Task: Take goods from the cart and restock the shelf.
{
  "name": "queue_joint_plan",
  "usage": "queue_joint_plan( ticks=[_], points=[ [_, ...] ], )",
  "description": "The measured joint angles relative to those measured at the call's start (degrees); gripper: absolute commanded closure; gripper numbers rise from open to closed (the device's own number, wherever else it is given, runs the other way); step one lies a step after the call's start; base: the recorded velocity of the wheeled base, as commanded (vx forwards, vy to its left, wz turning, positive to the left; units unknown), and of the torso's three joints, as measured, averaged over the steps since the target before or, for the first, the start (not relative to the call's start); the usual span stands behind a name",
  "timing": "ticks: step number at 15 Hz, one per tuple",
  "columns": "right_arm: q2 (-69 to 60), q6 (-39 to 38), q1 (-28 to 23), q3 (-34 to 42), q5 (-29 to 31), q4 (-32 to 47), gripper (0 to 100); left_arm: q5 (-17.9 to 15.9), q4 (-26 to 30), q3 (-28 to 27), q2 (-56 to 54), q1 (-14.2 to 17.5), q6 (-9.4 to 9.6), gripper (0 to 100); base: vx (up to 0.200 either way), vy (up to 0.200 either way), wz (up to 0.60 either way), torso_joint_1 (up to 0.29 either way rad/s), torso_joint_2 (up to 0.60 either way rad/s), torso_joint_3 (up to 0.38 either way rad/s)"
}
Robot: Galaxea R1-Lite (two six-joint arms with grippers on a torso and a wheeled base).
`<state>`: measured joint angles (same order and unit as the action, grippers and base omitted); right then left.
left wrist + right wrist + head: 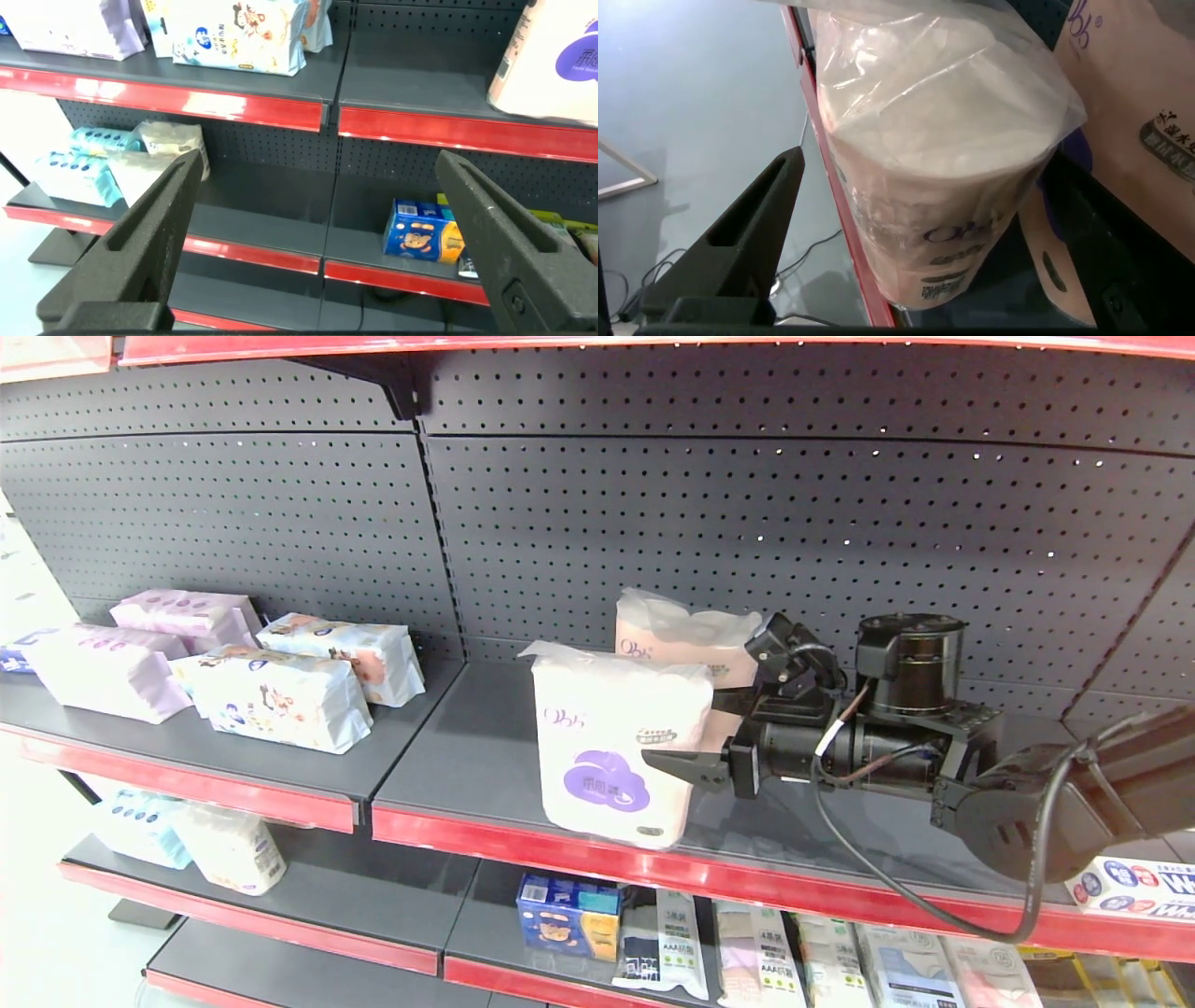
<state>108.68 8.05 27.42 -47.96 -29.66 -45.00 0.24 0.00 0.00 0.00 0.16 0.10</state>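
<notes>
A white tissue pack (pixel 607 756) with a purple cloud stands upright at the front of the dark shelf (pixel 467 747), close to its red edge. A second, pinkish pack (pixel 686 639) stands right behind it. My right gripper (pixel 691 733) comes in from the right, open, with one finger in front of the white pack and the other behind it. In the right wrist view the white pack (pixel 943 140) sits between the spread fingers (pixel 738 243), with a small gap on one side. My left gripper (pixel 318 205) is open and holds nothing, lower down, facing the lower shelves.
Several printed and lilac packs (pixel 280 695) lie on the shelf's left section. A flat box (pixel 1134 887) sits at the right front edge. A blue box (pixel 569 915) and small packets fill the shelf below. Pegboard backs the shelf; bare shelf lies between the groups.
</notes>
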Motion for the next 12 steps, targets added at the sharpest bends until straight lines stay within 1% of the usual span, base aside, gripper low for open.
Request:
queue_joint_plan(
  ticks=[5,8,12],
  points=[
    [-0.1,0.0,0.1,-0.1,0.2,0.3,0,0.0,0.0,0.0,0.0,0.0,0.04,0,0.0,0.0,0.0,0.0,0.0,0.0],
    [-0.2,-0.2,0.2,-0.1,3.0,0.2,0,0.0,0.0,0.0,0.0,0.0,0.0,0,0.0,0.0,0.0,0.0,0.0,0.0],
    [-1.3,-2.0,-0.9,1.2,3.1,0.1,0,0.0,0.0,0.0,0.0,0.0,0.01,0,0.0,0.0,0.0,0.0,0.0,0.0]
  ],
)
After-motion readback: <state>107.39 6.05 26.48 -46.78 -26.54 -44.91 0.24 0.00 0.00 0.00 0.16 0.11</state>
